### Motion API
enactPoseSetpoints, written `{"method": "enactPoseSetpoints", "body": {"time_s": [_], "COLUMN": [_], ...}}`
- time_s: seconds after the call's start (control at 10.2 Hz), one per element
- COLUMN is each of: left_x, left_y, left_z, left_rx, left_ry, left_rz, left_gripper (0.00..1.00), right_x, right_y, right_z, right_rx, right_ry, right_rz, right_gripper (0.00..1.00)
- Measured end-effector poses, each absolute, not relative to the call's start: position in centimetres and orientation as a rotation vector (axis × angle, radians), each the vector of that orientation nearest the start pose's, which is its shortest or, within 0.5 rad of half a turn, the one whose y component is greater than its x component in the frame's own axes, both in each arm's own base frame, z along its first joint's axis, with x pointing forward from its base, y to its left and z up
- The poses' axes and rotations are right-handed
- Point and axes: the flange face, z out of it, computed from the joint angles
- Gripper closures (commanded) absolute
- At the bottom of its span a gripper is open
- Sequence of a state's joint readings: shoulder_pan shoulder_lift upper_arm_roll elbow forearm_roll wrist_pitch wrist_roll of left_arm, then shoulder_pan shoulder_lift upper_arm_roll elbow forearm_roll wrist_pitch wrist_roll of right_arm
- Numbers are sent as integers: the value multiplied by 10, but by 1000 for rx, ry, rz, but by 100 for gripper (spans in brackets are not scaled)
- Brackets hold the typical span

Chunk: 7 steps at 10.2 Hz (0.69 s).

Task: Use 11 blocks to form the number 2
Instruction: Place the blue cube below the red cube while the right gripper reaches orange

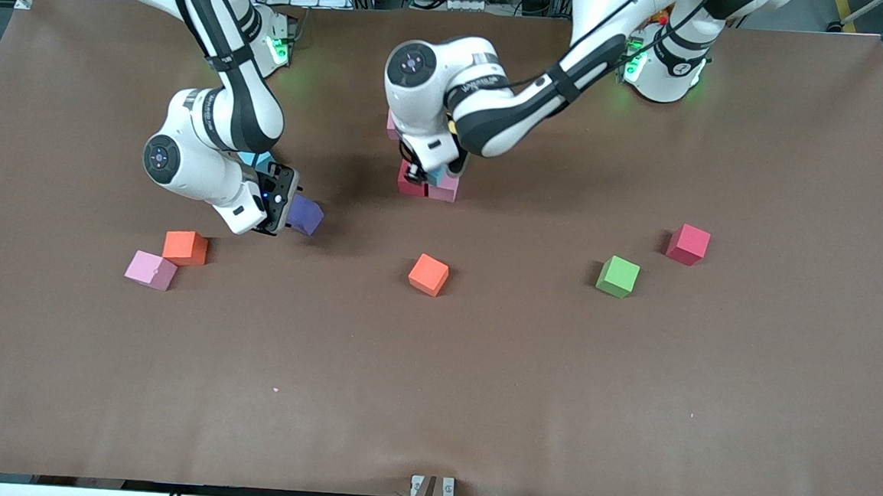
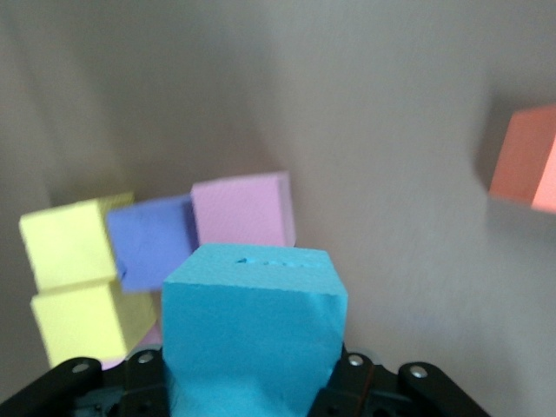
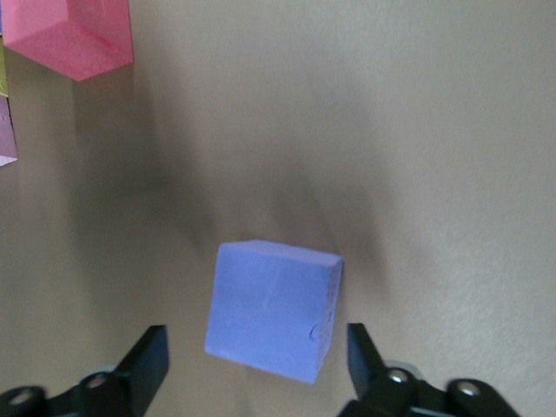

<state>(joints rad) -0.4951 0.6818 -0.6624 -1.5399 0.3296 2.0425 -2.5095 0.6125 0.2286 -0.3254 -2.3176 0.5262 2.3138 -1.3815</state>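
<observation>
My left gripper is shut on the cyan block and holds it just above a cluster of blocks. That cluster, the number 2 as it stands, shows two yellow blocks, a blue-violet block and a pink block. From the front only its dark pink block, two pink blocks and a bit of yellow show under the hand. My right gripper is open above the purple block, which sits tilted on the table.
Loose blocks lie nearer the front camera: an orange one touching a pink one toward the right arm's end, another orange one in the middle, then a green one and a red one toward the left arm's end.
</observation>
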Motion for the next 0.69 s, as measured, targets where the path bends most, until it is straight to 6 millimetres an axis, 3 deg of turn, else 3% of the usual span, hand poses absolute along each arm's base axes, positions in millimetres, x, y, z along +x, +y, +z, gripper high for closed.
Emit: {"method": "enactPoseSetpoints", "body": {"time_s": [0.39,0.69], "left_x": [322,317], "left_y": [-644,-657], "left_z": [304,279], "left_rx": [-2503,-2505], "left_ry": [-1960,-2044], "left_rz": [263,228], "left_gripper": [78,78], "right_x": [475,478], "right_y": [131,107], "right_z": [227,225], "right_rx": [-2314,-2343], "right_ry": [-1633,-1595], "right_rz": [25,17], "right_gripper": [3,2]}}
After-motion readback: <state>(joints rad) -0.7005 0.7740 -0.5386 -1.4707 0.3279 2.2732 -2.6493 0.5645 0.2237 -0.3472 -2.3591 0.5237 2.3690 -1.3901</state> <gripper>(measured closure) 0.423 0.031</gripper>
